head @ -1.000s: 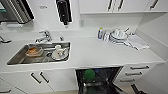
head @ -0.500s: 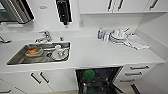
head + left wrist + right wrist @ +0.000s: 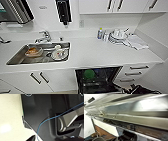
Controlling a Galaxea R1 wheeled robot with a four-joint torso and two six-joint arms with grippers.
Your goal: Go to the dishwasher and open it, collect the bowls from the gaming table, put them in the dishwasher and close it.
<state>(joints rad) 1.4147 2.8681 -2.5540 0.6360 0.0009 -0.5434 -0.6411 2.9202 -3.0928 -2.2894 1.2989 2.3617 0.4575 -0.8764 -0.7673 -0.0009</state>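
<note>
right arm moved into view | dishwasher [image 3: 98,80] open, beside right arm [image 3: 143,89] | grip: cannot tell

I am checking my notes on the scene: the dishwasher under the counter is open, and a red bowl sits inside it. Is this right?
Not quite. The dishwasher under the counter is open, but the bowl inside it is green, not red. The head view shows this.

White counter [image 3: 92,52] carries stacked crockery [image 3: 117,35], cloth [image 3: 137,42], bottle [image 3: 100,33].
</note>
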